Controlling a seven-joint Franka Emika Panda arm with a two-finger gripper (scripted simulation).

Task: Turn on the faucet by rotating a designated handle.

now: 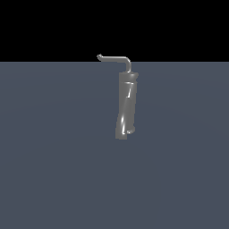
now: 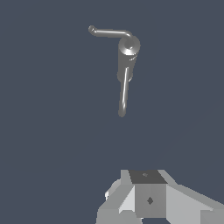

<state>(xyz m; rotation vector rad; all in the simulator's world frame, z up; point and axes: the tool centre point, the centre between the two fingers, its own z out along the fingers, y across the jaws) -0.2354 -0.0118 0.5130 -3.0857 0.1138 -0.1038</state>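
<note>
- You see the faucet (image 1: 126,105) standing on the flat grey floor (image 1: 53,170) in the exterior view, roughly centred, its body leaning slightly.
- The handle (image 1: 115,58) sits on top of the body and runs toward the exterior view's left, ending in a small upturned tip. Part of it shows against the black background (image 1: 44,27).
- No arm or gripper appears in the exterior view — you only get the gripper (image 2: 148,197) in the wrist view, cut off by the frame edge.
- From that view you can't tell whether the fingers are apart or together: only blocky grey and white housing shows, and the fingertips lie outside the picture.
- In the wrist view the faucet (image 2: 127,54) is seen from above, well apart from the gripper, with bare floor (image 2: 43,131) between them.
- The handle (image 2: 111,32) shows there too, and a 2nd thin rod (image 2: 124,94) runs along the body — what it is you can't make out.
</note>
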